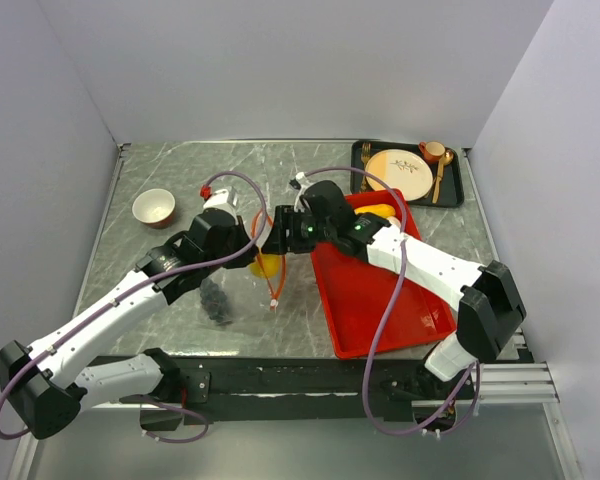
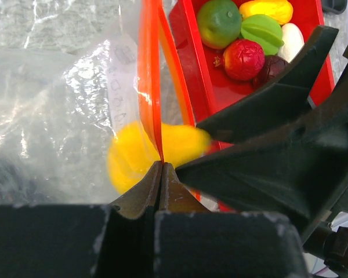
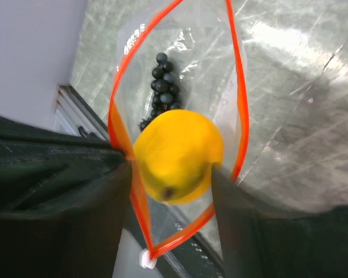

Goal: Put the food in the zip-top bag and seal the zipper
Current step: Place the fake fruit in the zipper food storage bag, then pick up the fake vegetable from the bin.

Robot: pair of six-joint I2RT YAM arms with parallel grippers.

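The clear zip-top bag [image 1: 238, 292] lies between the arms with its mouth held open. My left gripper [image 2: 161, 165] is shut on the orange-red zipper [image 2: 148, 87] strip. A yellow lemon [image 3: 177, 153], blurred, sits between the parted fingers of my right gripper [image 3: 171, 168], right over the bag's mouth. Dark grapes [image 3: 162, 87] lie deep inside the bag. The white slider [image 3: 145, 259] is at one end of the strip. More food stays in the red tray [image 2: 191, 63]: a lime [image 2: 219, 23], a red fruit [image 2: 243, 59] and a green piece [image 2: 261, 32].
The red tray [image 1: 380, 300] lies just right of the bag, under my right arm. A dark tray with a cream plate [image 1: 395, 167] and gold cutlery stands at the back right. A small bowl [image 1: 153, 207] sits at the back left.
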